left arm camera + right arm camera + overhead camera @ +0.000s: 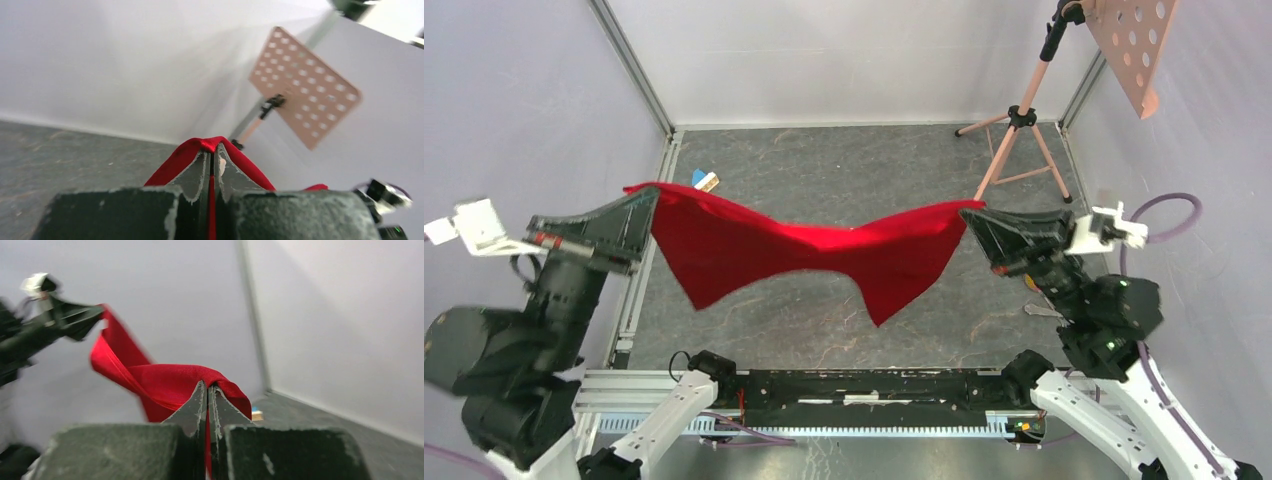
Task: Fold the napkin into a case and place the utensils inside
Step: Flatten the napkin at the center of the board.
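Red napkin [804, 250] spans 2 claws [650, 197] [970, 213].

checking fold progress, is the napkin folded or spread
Spread, not folded: the napkin hangs sagging in the air between the left gripper and right gripper, each shut on an edge.

No text, label, brand, number or sign can be read in any view; nothing on the arms, the walls or the desk shows legible lettering.
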